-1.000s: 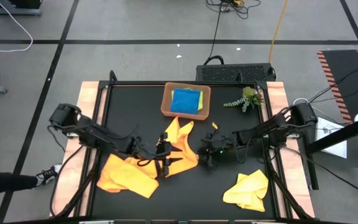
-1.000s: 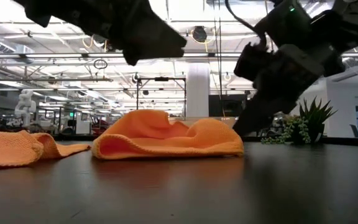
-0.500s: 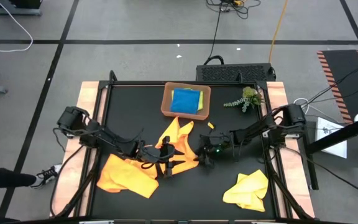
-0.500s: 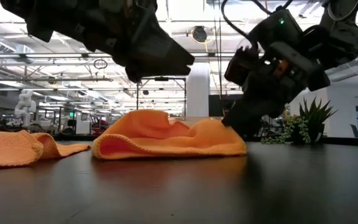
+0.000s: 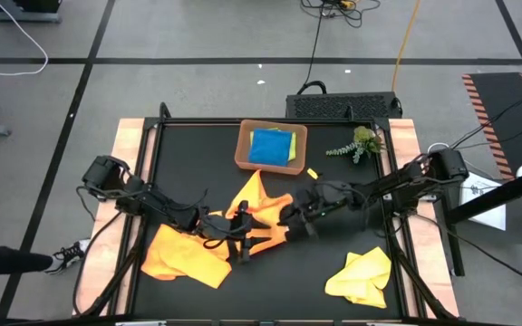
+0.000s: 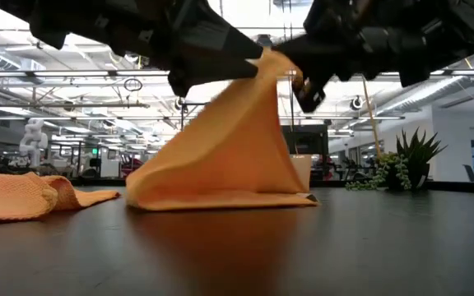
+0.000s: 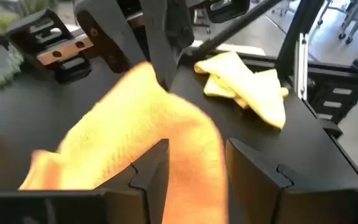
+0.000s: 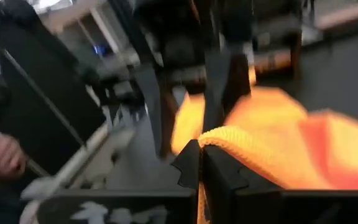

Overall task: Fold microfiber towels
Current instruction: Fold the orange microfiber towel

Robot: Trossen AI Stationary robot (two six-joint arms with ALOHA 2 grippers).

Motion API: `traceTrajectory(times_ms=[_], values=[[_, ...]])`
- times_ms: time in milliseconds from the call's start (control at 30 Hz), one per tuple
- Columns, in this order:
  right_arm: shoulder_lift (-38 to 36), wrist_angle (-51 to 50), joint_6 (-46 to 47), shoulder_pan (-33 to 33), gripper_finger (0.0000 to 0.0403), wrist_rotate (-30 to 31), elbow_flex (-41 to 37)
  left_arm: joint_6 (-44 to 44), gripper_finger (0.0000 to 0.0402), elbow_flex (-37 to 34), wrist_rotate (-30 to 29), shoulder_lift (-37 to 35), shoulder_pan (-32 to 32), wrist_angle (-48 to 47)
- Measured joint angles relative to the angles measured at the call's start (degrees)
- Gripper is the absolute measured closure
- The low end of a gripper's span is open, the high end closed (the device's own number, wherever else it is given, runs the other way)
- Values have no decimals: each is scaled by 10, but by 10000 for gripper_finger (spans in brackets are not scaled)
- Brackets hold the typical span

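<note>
Two pincers meet over the middle orange towel (image 5: 259,210) at the centre of the black surface (image 5: 333,181); the right pincer (image 5: 288,220) is clenched on the towel's right edge and holds it lifted into a peak, while the cloth's lower edge lies on the surface; in the low view the peak (image 6: 262,90) hangs between both arms; the left pincer (image 5: 236,237) sits just left of that peak, its fingers (image 7: 148,171) apart with orange cloth between them, though whether it truly grips I cannot tell; so the raised edge lies to the right of the left pincer, and the right arm has it; the next fold likely depends on carrying that edge leftward over the flat part.

A second orange towel (image 5: 184,255) lies at the near left; a yellow towel (image 5: 362,273) lies crumpled at the near right; a blue towel (image 5: 272,147) rests in the brown tray (image 5: 243,149) at the far edge, a plant sprig (image 5: 359,143) to its right; beyond the surface, grey floor with cables, and a large hall with ceiling lights behind.
</note>
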Motion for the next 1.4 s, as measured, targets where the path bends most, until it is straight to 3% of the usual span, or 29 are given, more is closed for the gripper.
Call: traceTrajectory(times_ms=[100,233,333,467,633,933,1100,1400], values=[[0,27,1,0,400,26,0,35,243,3,-38,0,-11,11],[0,26,3,-7,401,51,0,120,243,41,-139,0,-41,-15],[0,26,9,-11,402,64,0,153,243,96,-207,0,-57,-108],[0,36,14,-14,402,67,0,139,243,177,-244,10,-65,-248],[0,45,15,-15,402,81,1,150,243,268,-269,81,-62,-314],[0,44,21,-19,402,82,1,167,243,448,-405,179,-69,-520],[0,59,26,-25,403,83,1,146,243,494,-413,202,-76,-588],[0,78,34,-34,403,84,1,20,243,497,-438,203,-82,-702]])
